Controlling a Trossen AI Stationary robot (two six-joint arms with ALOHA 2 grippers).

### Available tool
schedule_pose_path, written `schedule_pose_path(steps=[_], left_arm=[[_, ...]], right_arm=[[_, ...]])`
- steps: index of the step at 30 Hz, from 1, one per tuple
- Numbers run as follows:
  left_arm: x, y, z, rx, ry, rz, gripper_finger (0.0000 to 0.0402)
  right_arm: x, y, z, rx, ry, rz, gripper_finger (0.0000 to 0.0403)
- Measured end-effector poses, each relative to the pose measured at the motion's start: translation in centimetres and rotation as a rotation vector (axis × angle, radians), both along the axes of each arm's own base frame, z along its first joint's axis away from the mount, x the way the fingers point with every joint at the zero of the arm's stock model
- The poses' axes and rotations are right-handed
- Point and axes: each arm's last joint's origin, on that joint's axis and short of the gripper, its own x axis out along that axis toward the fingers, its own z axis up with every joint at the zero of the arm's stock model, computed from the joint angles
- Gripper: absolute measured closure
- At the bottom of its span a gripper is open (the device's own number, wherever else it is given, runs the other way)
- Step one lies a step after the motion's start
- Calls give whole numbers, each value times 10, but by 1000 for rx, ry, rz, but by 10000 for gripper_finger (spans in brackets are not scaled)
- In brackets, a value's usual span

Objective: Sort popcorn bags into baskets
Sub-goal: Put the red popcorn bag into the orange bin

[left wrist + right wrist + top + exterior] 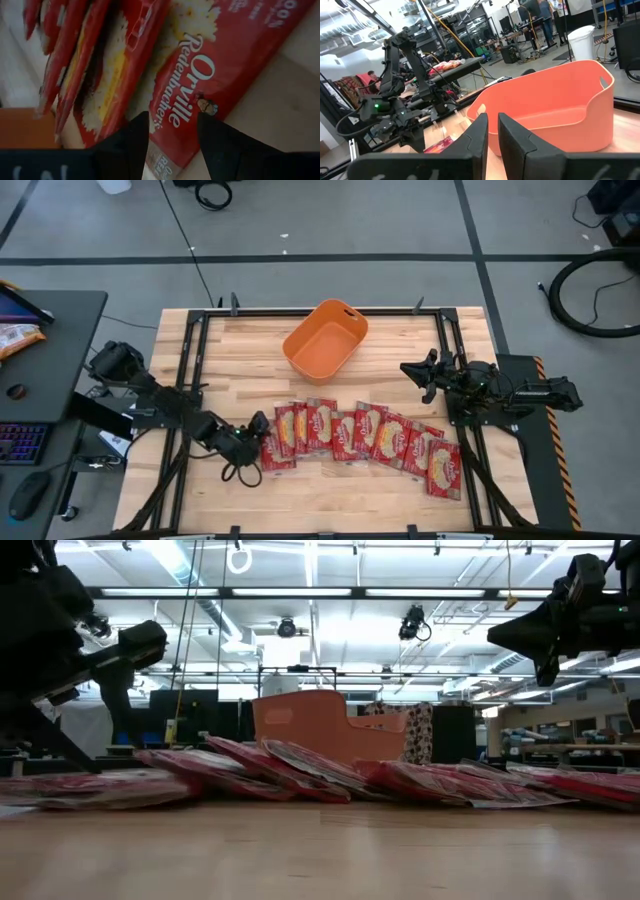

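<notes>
Nearest my left wrist camera is a popcorn bag (200,65), lying flat on the counter (400,490) with my left end effector (172,131) spread and straddling its near edge, not yet pinched on it. From above, that left end effector (250,448) sits at the left end of the row of bags (360,435), which fans across the front of the counter, each one overlapping the next. I count about nine, all on the wood. Behind the row, toward the far edge, stands the orange basket (325,338), and I see nothing inside it. Off to the right, my right end effector (428,370) waits raised above the counter, just right of the basket, its fingers nearly pressed together and holding nothing. By my judgement the sorting has barely begun: no bag is in the basket, and the first pick, at the left end, is only being lined up.
</notes>
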Motion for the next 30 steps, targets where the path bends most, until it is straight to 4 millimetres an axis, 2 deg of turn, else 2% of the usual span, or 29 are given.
schedule_pose_path(steps=[4, 7, 11, 16, 23, 30], left_arm=[[3, -5, 13, 34, 8, 23, 233], [3, -7, 18, 17, 92, -11, 233], [-3, -6, 14, 44, 178, -85, 233], [-4, -7, 15, 161, 170, -165, 233], [-2, -3, 14, 211, 192, -200, 233], [2, -4, -3, 262, 275, -258, 233]], right_arm=[[0, 0, 0, 0, 0, 0, 355], [0, 0, 0, 0, 0, 0, 355], [0, 0, 0, 0, 0, 0, 355], [0, 0, 0, 0, 0, 0, 355], [0, 0, 0, 0, 0, 0, 355], [0, 0, 0, 0, 0, 0, 355]])
